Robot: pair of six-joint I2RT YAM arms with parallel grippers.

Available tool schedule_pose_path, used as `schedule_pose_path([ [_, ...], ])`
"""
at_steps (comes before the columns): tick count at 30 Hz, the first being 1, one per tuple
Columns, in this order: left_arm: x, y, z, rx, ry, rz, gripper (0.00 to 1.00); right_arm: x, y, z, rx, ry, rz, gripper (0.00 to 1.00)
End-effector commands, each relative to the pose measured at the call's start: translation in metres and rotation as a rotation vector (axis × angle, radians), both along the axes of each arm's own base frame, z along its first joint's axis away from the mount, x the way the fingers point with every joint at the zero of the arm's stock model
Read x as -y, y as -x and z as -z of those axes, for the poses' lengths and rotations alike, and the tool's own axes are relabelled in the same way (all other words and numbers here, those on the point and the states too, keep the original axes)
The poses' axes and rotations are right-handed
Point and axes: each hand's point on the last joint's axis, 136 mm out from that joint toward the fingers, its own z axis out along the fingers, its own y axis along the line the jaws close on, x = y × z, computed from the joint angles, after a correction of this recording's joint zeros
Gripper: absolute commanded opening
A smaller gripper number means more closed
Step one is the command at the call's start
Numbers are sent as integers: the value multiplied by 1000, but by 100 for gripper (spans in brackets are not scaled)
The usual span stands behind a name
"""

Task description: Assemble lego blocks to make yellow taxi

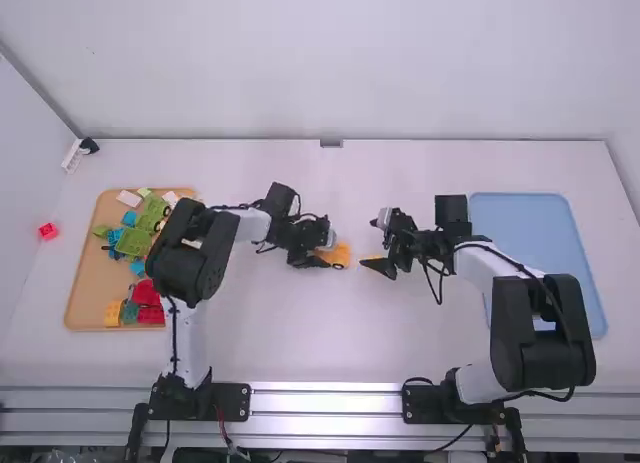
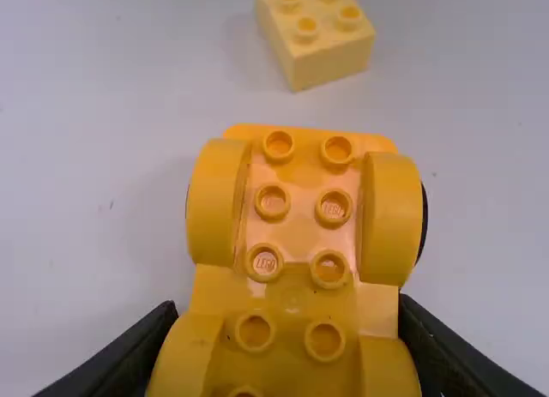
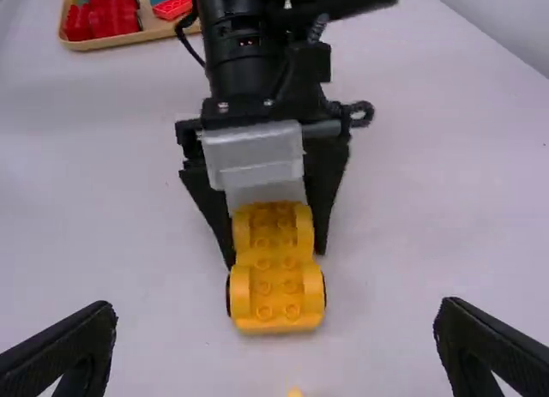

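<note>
Near the table's middle, my left gripper (image 1: 324, 248) is shut on the rear part of a yellow car base (image 1: 341, 254). The left wrist view shows the base (image 2: 300, 208) studs up, with the left gripper (image 2: 283, 341) at its sides. A separate pale yellow block (image 2: 316, 39) lies beyond the base's front end. My right gripper (image 1: 374, 243) stands open, facing the left one across a small gap. In the right wrist view, the right gripper (image 3: 274, 328) has its fingers wide apart; the car base (image 3: 276, 285) lies farther off, and the block's tip (image 3: 295, 393) shows at the bottom edge.
On the left, a wooden tray (image 1: 84, 288) holds several green, blue, red and yellow pieces. A red block (image 1: 48, 231) lies left of that tray. On the right is a blue tray (image 1: 530, 223), partly behind the right arm.
</note>
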Motion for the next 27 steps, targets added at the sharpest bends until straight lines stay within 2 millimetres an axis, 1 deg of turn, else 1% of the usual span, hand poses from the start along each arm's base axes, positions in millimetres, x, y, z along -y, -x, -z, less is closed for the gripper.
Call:
schedule_pose_path([
  [1, -15, 19, 7, -61, -47, -97, 53, -1, -4, -9, 31, -11, -9, 98],
  [2, -14, 25, 1, -35, -29, -95, 57, -1, -3, -9, 38, -9, -14, 99],
  [3, -12, 29, -3, -14, -15, -98, 58, -2, -2, -9, 48, -6, -22, 98],
  [4, -11, 31, -5, -5, -9, -103, 60, -2, -2, -9, 51, -5, -24, 99],
  [7, -12, 30, -10, 20, 31, -162, 67, 0, -4, -8, 54, 2, -16, 98],
  [9, -14, 30, -9, 18, 39, -178, 69, 2, -6, -4, 51, 26, -2, 98],
  [12, -14, 32, -8, 15, 47, -182, 86, 10, -10, 8, 32, 97, 42, 99],
  [13, -14, 32, -8, 15, 47, -182, 88, 11, -10, 9, 31, 103, 47, 99],
  [14, -13, 32, -9, 20, 48, -181, 100, 13, -10, 12, 36, 129, 50, 99],
  [17, -11, 29, -12, 13, 54, -191, 99, 15, -5, 17, 91, 168, -2, 100],
  [21, -12, 25, -17, 20, 62, -202, 99, 21, -6, 14, 127, 151, -16, 99],
  [22, -11, 27, -21, 11, 86, -191, 99, 25, -8, 17, 132, 154, -13, 99],
  [23, -11, 27, -21, 10, 90, -189, 99, 26, -8, 18, 133, 151, -13, 99],
  [24, -9, 30, -26, -3, 124, -172, 99, 27, -9, 20, 137, 139, -20, 100],
  [27, -7, 35, -39, -27, 209, -127, 99, 24, -14, 20, 135, 66, -61, 99],
])
